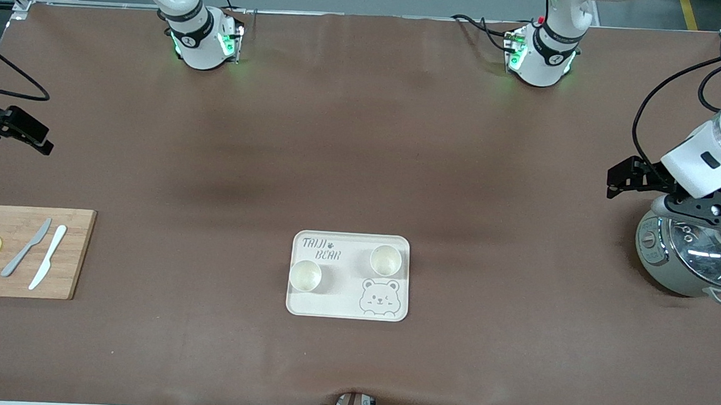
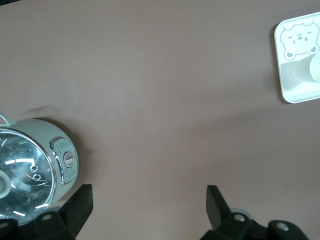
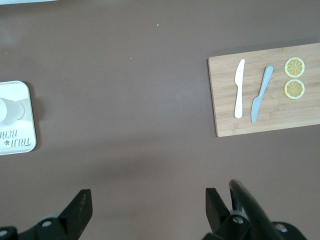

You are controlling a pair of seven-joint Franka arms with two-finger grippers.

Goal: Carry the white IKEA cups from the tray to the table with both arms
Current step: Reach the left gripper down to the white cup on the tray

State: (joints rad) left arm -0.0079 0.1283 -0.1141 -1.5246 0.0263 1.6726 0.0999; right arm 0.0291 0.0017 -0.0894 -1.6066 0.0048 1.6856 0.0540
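Note:
Two white IKEA cups stand upright on the cream bear-printed tray [image 1: 347, 302]. One cup [image 1: 305, 275] is toward the right arm's end; the other cup [image 1: 386, 260] is a little farther from the front camera, toward the left arm's end. My left gripper [image 1: 620, 179] is open and empty above the table at the left arm's end, beside the pot; its wrist view [image 2: 148, 199] shows bare table between the fingers. My right gripper [image 1: 38, 137] is open and empty over the table at the right arm's end, also seen in its wrist view [image 3: 147, 200]. Both are well apart from the tray.
A grey-green lidded pot [image 1: 692, 254] stands at the left arm's end, under the left wrist. A wooden cutting board [image 1: 22, 251] with two knives and two lemon slices lies at the right arm's end. The tray's edge shows in both wrist views [image 2: 295, 92] [image 3: 20, 135].

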